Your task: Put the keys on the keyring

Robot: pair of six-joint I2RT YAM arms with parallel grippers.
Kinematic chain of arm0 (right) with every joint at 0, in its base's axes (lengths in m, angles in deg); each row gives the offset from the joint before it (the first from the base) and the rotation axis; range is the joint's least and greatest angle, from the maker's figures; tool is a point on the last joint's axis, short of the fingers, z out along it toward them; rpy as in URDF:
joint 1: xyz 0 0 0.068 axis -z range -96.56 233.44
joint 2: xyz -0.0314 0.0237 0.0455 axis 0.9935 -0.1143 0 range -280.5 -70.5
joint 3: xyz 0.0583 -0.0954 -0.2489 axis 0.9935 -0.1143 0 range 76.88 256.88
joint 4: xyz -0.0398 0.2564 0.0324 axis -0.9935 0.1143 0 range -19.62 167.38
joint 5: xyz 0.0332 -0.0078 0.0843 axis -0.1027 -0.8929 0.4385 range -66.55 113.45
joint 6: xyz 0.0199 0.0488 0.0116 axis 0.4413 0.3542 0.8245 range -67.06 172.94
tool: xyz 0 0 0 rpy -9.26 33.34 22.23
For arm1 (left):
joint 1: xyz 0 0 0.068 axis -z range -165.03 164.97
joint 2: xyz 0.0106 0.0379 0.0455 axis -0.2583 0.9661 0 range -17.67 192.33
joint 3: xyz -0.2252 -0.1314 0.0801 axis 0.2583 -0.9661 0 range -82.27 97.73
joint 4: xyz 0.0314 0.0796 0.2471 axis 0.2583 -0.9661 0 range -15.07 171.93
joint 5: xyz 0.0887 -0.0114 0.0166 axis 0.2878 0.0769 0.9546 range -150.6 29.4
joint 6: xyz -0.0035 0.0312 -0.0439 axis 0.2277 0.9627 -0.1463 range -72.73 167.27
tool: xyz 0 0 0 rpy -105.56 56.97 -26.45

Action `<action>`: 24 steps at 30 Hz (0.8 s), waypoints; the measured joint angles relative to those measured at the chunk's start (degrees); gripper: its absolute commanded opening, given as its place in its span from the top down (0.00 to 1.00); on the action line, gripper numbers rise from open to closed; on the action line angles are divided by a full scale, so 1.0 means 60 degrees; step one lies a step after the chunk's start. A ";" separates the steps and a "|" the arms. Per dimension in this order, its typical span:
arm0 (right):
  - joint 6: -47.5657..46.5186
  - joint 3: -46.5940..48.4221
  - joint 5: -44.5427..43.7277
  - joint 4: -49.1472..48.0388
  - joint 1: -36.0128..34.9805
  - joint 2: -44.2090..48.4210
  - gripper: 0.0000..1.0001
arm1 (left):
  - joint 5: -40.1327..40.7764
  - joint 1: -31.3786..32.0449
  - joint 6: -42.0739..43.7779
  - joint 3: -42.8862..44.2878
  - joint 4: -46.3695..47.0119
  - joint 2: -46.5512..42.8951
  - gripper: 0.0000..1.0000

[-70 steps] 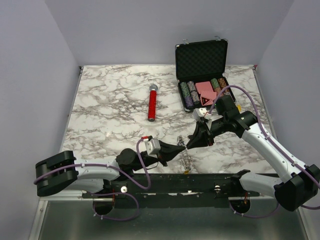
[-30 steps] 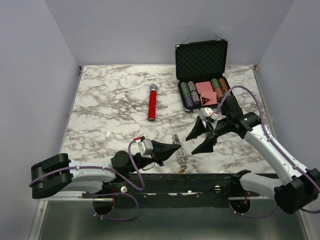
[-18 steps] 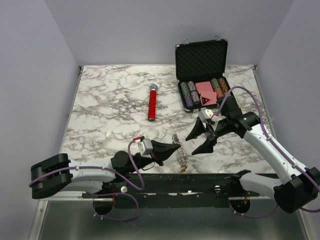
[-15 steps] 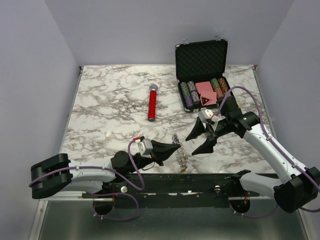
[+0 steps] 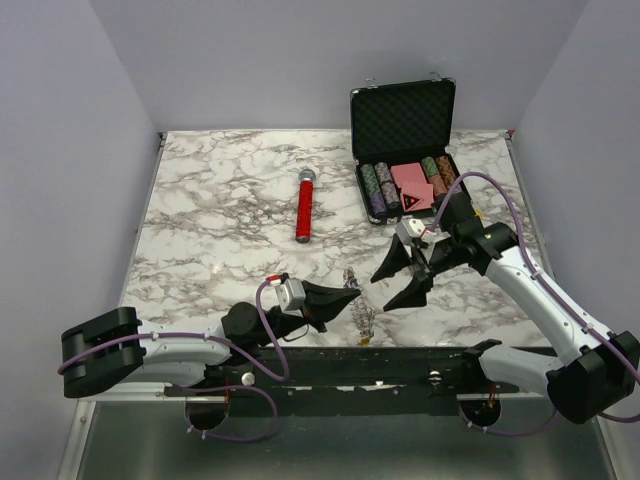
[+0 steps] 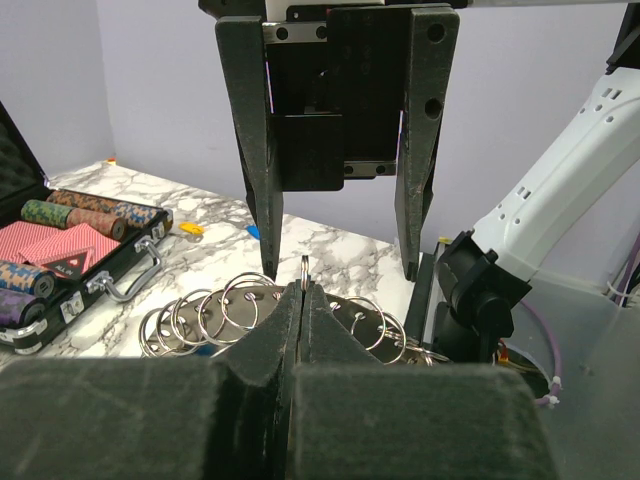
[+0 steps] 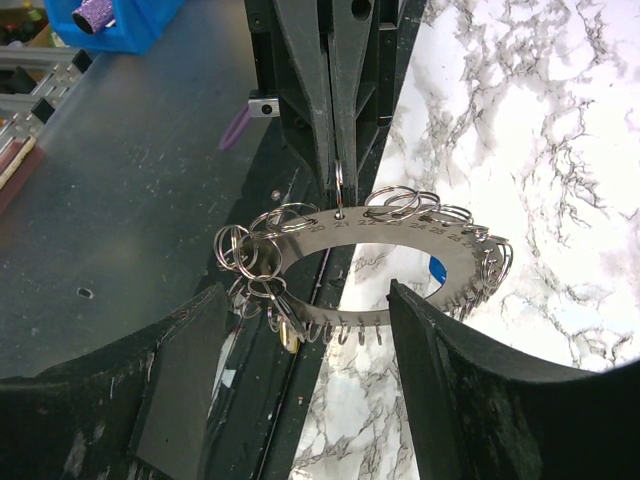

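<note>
1. The left gripper (image 5: pixel 347 294), black and wedge-tipped, sits at the lower centre of the top view. It is pinched fully closed on one small split ring (image 6: pixel 304 268) of the keyring. The right gripper (image 5: pixel 394 284), just to its right, is spread wide and grips nothing. In its own wrist view its two fingers frame the loop from the bottom corners without touching it.
2. The table (image 5: pixel 220 220) is a white marble-patterned slab with grey veins and fills the middle of the top view.
3. A black hard case (image 5: pixel 403 120) with metal edging stands at the upper right, its lid upright and lined with dimpled foam. Its base holds rows of striped poker chips (image 5: pixel 376 188) and red-backed cards (image 5: pixel 412 180).
4. A red-handled microphone (image 5: pixel 303 205) with a silvery mesh head lies left of the case, head pointing up-frame.
5. The keyring (image 7: pixel 372 228) is a flat grey metal band bent into a circle. Numbers are stamped beside its holes, and thin wire split rings hang all round it. It fills the centre of the right wrist view. In the top view it is a thin edge-on streak at the lower centre, near the table's near edge.
6. A small yellow tag (image 7: pixel 288 335) hangs at the loop's lower left. A blue piece (image 7: pixel 437 268) shows inside the loop at the right, too small to tell whether it is a key.
</note>
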 measured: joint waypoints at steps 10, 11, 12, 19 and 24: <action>-0.0062 0.0000 0.0000 0.0018 0.0000 -0.0022 0.25 | 0.0015 0.0000 0.0000 0.0000 0.0004 0.0000 1.00; -0.0062 0.0000 0.0000 0.0018 0.0000 -0.0022 0.25 | 0.0015 0.0000 0.0000 0.0000 0.0000 0.0000 1.00; -0.0066 0.0000 0.0000 0.0018 0.0000 -0.0022 0.25 | 0.0015 0.0000 0.0000 0.0000 0.0004 0.0000 1.00; -0.0095 0.0000 0.0000 0.0022 0.0000 -0.0022 0.25 | 0.0018 0.0000 0.0004 0.0000 0.0000 0.0000 1.00; -0.0138 0.0000 0.0000 0.0022 0.0000 -0.0022 0.25 | 0.0022 0.0000 0.0004 0.0000 0.0000 0.0000 1.00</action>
